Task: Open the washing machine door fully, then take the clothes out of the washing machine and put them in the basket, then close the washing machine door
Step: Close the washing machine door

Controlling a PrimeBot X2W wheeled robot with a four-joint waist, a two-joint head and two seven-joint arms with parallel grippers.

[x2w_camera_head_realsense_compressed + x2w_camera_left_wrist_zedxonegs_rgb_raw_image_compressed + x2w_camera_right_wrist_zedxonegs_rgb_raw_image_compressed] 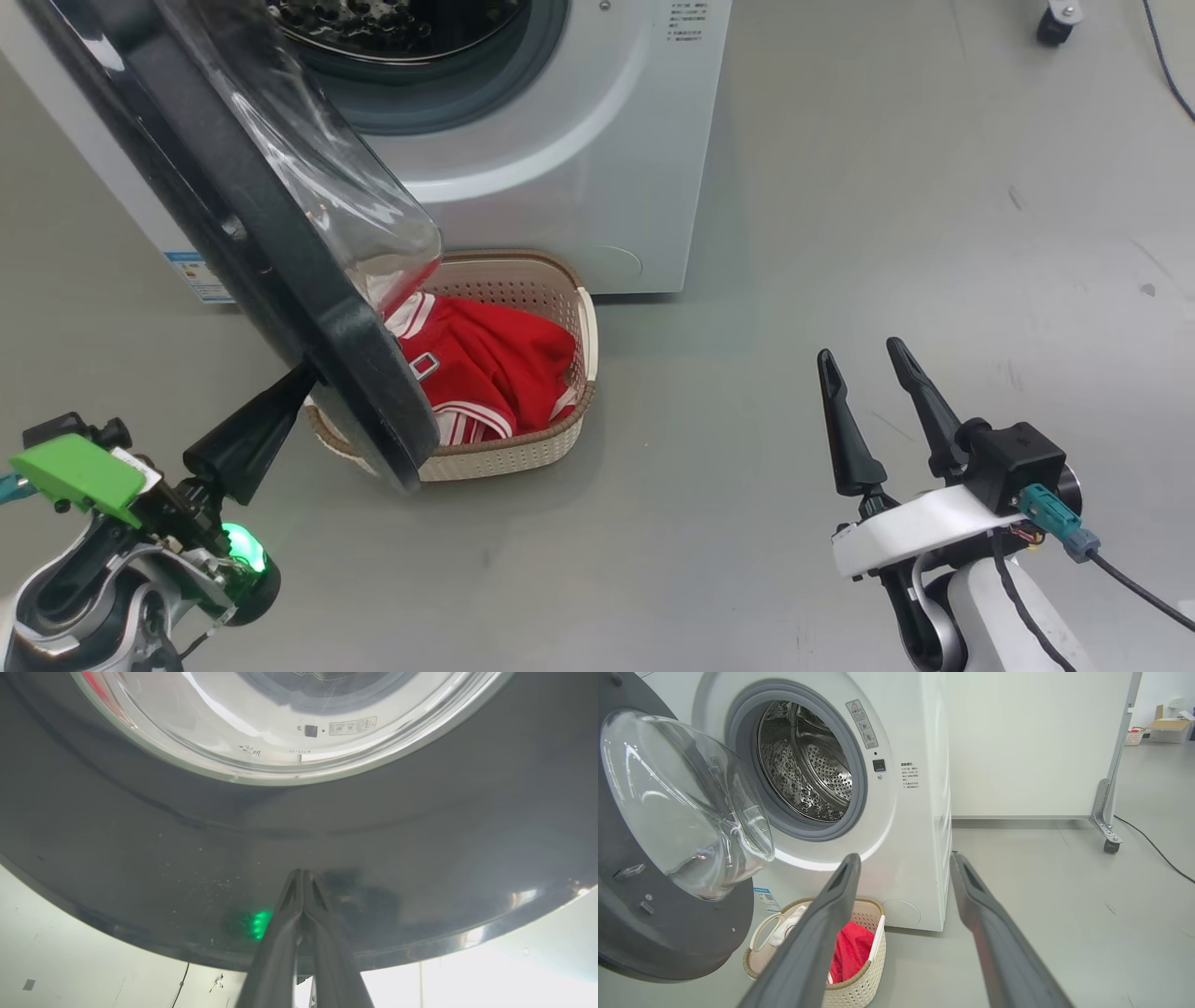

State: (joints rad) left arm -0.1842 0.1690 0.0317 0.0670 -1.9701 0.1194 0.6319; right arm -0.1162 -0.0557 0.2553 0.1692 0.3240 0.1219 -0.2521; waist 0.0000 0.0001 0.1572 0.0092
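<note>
— What is the washing machine door (pixel 364 392) made of?
— A shiny black rim is seen, with a clear, smooth glass bowl (pixel 682 802) set in the middle.
— And the drum (pixel 803 779)?
— Bright steel, dotted with small holes. It is edged by a dull grey rubber ring (pixel 859 788).
— The basket (pixel 523 457)?
— Cream plastic with holes (its brown rim is made to look woven). The clothes (pixel 495 364) are soft red cloth.

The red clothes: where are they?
In the head view, left of centre, the clothes lie in the basket before the washing machine, partly behind its open door.
</note>
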